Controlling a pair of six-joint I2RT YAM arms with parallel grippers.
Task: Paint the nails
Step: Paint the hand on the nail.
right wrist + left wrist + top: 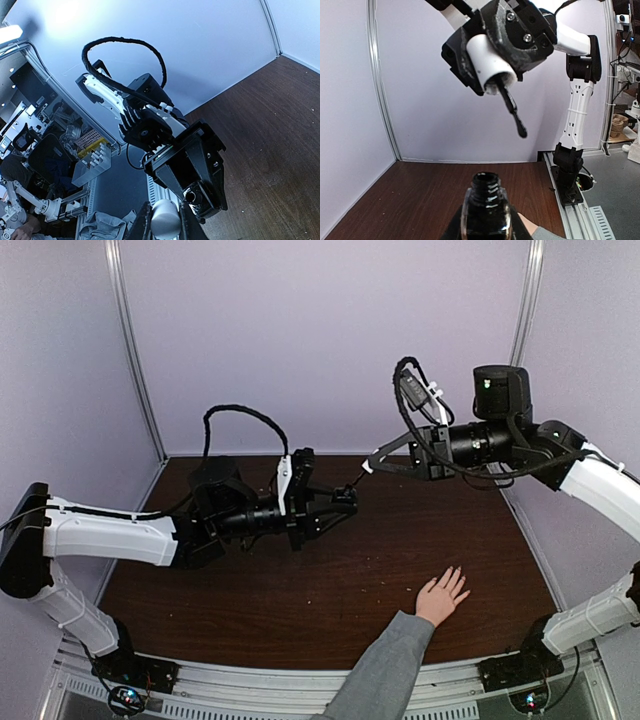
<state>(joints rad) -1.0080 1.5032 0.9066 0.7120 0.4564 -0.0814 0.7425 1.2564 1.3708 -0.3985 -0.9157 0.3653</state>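
Nails (457, 572) sit lower right, well apart from left gripper (343, 503) pinching bottle (487, 200) and right gripper (372, 464) pinching brush cap (492, 62).

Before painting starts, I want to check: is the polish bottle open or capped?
Open. The neck of the polish bottle is bare; its white cap, brush attached, hangs above it in the robot's right hand.

The tiny pale fingernails (457, 574) are too small to judge; picture edges crop the dark glass polish bottle (486, 207) and the white cylindrical brush cap (165, 225).
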